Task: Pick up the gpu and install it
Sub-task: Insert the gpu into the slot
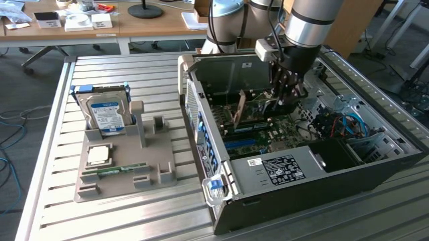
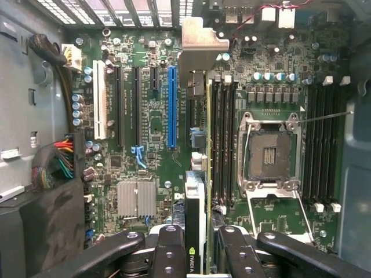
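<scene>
Green gpu (image 2: 197, 211) clamped edge-on between the jaws, upright over the motherboard (image 2: 151, 116)

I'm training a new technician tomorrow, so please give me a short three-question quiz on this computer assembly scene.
1. Multiple choice: what is the gripper holding? A) a memory stick B) the graphics card C) a bundle of cables
2. True or false: the processor socket on the motherboard is empty.
3. Fill in: standing upright in the grey tray beside the computer case is the ____.

Key: 1 B; 2 true; 3 hard drive.
</scene>
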